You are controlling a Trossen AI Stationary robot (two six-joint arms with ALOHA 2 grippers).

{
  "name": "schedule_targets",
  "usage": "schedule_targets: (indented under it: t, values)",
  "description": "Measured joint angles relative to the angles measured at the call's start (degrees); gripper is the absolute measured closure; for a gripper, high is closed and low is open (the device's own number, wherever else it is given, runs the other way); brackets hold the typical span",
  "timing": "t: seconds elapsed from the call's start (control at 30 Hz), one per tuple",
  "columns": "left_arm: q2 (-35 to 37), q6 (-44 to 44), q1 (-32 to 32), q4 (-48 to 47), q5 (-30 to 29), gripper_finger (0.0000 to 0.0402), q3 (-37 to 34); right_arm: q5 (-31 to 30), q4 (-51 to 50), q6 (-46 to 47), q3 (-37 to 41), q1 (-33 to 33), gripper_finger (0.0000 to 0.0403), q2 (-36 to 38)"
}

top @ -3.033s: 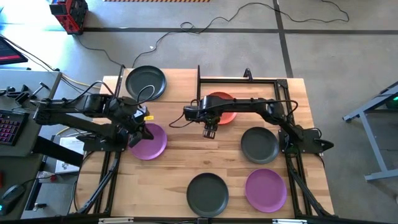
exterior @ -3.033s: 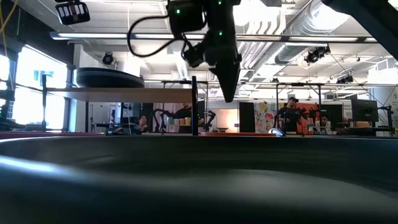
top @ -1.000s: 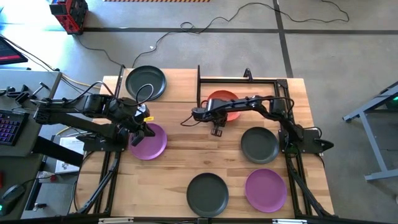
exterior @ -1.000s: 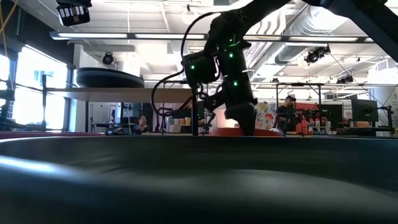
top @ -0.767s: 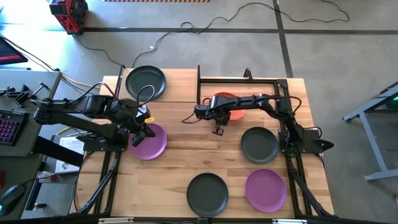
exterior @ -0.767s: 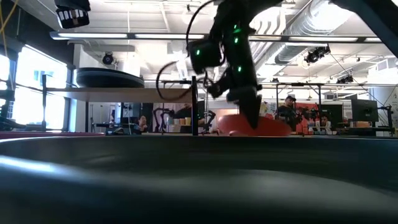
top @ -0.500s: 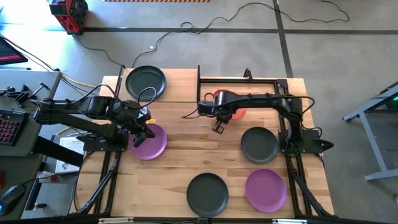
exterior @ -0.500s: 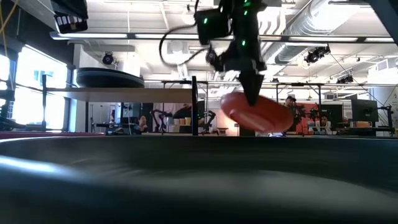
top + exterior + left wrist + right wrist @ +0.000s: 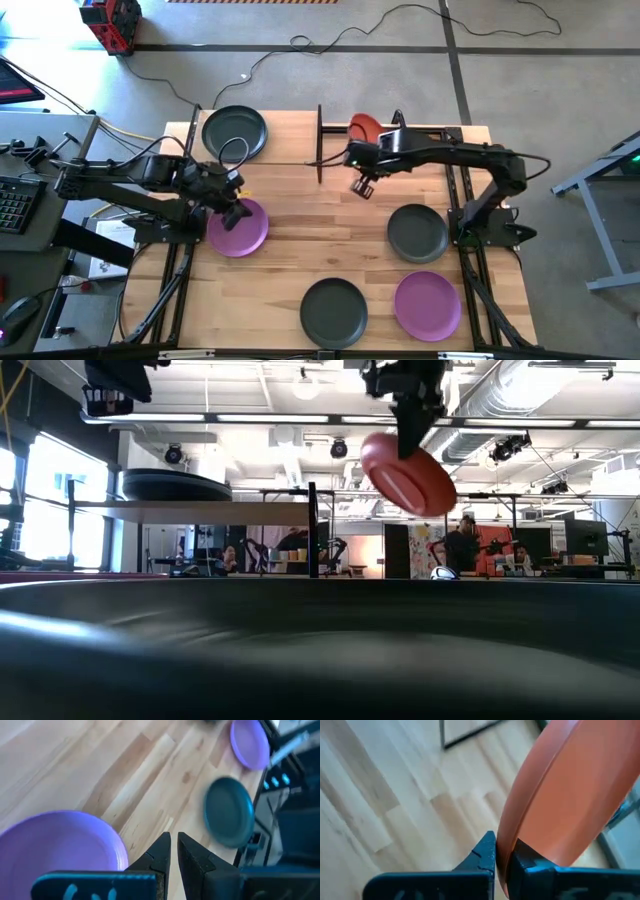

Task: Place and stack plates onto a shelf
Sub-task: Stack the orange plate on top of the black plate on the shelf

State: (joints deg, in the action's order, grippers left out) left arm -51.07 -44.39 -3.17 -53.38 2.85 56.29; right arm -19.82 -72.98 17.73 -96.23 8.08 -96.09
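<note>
Pinching the orange plate (image 9: 560, 790) by its rim, the right tool (image 9: 501, 851) holds it tilted, high above the worktop (image 9: 300, 240) — seemingly near the shelf (image 9: 190, 510). The left tool (image 9: 173, 845), nearly closed, hovers beside a purple plate (image 9: 55, 840).

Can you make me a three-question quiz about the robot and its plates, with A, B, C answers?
1. Where is the orange plate?
A. Flat on the table
B. Up in the air, tilted
C. Under a purple plate

2. How many purple plates show from above?
A. Two
B. Five
C. None

3. What is the right gripper doing?
A. Hanging open over nothing
B. Pushing a grey plate
C. Pinching the orange plate's rim

Answers:
1. B: the low view shows it tilted, high above the table.
2. A: one lies by the left gripper, the other near the front right.
3. C: the right wrist view shows its fingers closed on the rim.
</note>
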Motion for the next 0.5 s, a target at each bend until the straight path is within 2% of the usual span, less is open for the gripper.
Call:
schedule_targets:
  t: [0.17,0.33,0.5]
  values:
    - [-0.1,-6.7,2.9,1.9,-2.8,0.0378,0.0,-3.7,1.4,-9.1,-2.7,0.2,0.0403,2.1]
    - [-0.1,-12.4,7.8,7.2,-3.8,0.0378,0.0,-7.3,4.7,-22.5,-8.0,0.8,0.0403,2.1]
    - [-0.1,-10.2,13.4,14.2,-3.8,0.0378,0.0,-7.4,6.0,-32.4,-13.4,1.9,0.0403,2.1]
